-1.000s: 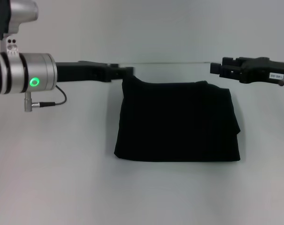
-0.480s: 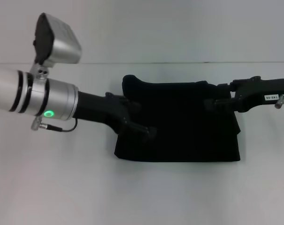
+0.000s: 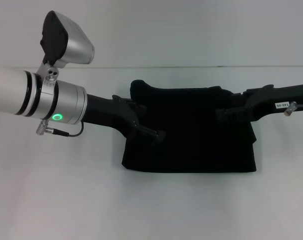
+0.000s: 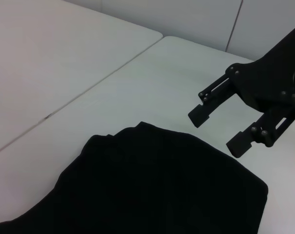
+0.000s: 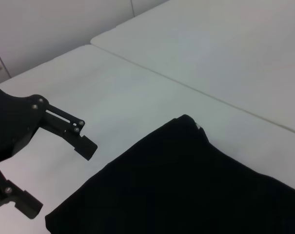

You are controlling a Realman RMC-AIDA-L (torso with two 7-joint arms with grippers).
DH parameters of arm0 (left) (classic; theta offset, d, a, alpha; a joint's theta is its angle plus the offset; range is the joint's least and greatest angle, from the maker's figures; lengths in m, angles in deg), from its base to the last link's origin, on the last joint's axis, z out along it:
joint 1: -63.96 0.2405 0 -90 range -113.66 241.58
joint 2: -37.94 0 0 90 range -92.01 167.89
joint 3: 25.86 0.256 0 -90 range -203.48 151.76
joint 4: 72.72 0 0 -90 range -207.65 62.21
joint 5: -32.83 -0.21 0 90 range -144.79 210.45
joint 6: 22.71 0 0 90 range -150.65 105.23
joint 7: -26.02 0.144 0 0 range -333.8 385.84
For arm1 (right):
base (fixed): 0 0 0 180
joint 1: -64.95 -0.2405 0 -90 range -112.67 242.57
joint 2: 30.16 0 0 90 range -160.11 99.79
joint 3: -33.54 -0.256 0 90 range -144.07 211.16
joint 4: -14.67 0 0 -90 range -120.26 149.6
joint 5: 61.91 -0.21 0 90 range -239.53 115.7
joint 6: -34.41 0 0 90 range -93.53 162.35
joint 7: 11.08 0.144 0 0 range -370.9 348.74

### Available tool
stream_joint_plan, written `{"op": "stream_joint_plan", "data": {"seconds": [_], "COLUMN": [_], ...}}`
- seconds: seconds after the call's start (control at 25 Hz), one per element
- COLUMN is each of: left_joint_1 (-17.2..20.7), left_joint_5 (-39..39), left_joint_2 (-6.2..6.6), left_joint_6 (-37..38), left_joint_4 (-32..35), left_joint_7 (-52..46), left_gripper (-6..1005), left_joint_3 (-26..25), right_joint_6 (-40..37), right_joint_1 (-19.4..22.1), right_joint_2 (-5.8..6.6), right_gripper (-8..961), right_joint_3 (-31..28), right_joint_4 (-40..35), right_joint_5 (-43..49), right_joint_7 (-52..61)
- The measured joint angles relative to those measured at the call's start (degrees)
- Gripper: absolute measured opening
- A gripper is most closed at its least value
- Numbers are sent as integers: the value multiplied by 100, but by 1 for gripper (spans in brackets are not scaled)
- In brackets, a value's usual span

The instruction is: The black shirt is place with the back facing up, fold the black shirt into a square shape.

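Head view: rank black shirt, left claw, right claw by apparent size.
1. black shirt, largest by far, a folded block on the table.
2-3. left claw and right claw: both small dark shapes over the shirt, hard to outline against it; they look alike, so no ranking.

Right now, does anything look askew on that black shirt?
Mostly neat: the black shirt lies folded into a near square on the table. Only its far left corner sticks up, a bit untidy.
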Motion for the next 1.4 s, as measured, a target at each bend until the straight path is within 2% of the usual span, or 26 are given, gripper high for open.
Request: {"op": "stream_joint_plan", "data": {"seconds": [1.4], "left_joint_1": [1], "left_joint_5": [-5], "left_joint_2": [-9], "left_joint_6": [22], "left_joint_4": [-4], "left_joint_7": [-4], "left_gripper": [960], "left_joint_3": [9], "right_joint_6": [102], "right_joint_1": [-73], "right_joint_2": [-10], "right_gripper": [793], "right_joint_3": [47], "right_joint_4": [65], "right_joint_5": [-15], "right_joint_7": [-35]}}
